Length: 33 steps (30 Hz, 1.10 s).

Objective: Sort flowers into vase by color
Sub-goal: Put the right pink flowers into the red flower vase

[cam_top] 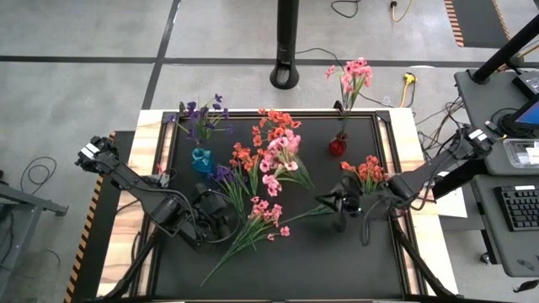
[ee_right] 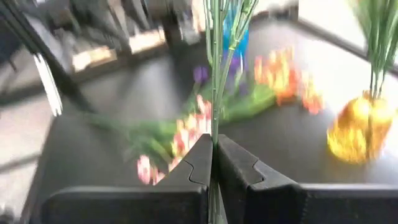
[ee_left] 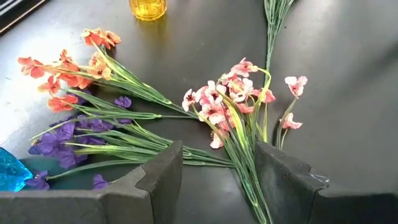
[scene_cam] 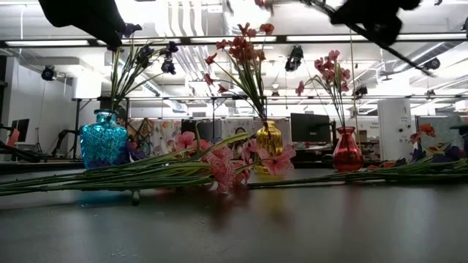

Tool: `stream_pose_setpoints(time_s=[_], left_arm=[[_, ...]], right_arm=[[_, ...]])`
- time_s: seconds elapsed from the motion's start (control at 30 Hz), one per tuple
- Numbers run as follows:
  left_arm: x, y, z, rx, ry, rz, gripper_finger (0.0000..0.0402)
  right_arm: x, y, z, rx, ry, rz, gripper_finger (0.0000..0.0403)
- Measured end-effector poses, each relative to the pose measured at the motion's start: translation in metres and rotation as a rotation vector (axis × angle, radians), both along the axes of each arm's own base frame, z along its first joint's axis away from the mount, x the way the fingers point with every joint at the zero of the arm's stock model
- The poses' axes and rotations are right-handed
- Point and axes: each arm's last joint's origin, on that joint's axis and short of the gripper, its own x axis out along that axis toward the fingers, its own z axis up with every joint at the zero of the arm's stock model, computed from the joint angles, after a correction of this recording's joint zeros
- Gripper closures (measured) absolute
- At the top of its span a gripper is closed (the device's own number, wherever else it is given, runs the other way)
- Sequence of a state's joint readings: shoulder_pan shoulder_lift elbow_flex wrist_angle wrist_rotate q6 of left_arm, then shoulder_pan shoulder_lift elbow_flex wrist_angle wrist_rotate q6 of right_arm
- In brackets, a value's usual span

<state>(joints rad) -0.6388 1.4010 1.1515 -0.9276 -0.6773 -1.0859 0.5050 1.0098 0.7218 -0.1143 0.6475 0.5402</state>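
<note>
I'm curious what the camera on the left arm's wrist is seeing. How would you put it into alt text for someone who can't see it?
The left gripper, open, hovers over a pink flower spray lying on the dark table, its green stems running between the fingers. Beside it lie orange-red flowers and purple flowers, with a yellow vase beyond and a blue vase at the edge.

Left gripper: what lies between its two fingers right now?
In the left wrist view, the green stems of the pink flower spray run through the open left gripper; it lies on the black table.
</note>
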Motion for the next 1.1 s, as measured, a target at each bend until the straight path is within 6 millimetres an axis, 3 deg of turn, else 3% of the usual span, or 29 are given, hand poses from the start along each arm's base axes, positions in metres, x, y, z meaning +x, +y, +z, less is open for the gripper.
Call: stream_pose_setpoints(time_s=[0.2, 0.33, 0.43, 0.57, 0.73, 0.9, 1.1], left_arm=[[0.003, -0.001, 0.002, 0.017, -0.045, 0.000, 0.0222], [0.012, -0.009, 0.006, 0.032, -0.131, -0.095, 0.0222], [0.020, -0.015, 0.012, 0.069, -0.199, -0.193, 0.0222], [0.025, -0.018, 0.019, 0.142, -0.260, -0.240, 0.0222], [0.026, -0.014, 0.022, 0.285, -0.294, -0.164, 0.0222], [0.026, -0.011, 0.022, 0.345, -0.298, -0.122, 0.0222], [0.023, -0.009, 0.018, 0.377, -0.246, -0.137, 0.0222]], right_arm=[[-0.004, -0.017, -0.008, -0.109, -0.274, -0.071, 0.0391], [-0.016, -0.025, -0.017, -0.193, -0.482, -0.087, 0.0391], [-0.030, -0.038, -0.013, -0.319, -0.614, -0.250, 0.0391], [-0.045, -0.064, -0.015, -0.485, -0.642, -0.493, 0.0391], [-0.049, -0.101, -0.022, -0.531, -0.617, -0.691, 0.0391], [-0.049, -0.125, -0.026, -0.533, -0.625, -0.787, 0.0391], [-0.047, -0.146, -0.036, -0.557, -0.498, -0.889, 0.0391]])
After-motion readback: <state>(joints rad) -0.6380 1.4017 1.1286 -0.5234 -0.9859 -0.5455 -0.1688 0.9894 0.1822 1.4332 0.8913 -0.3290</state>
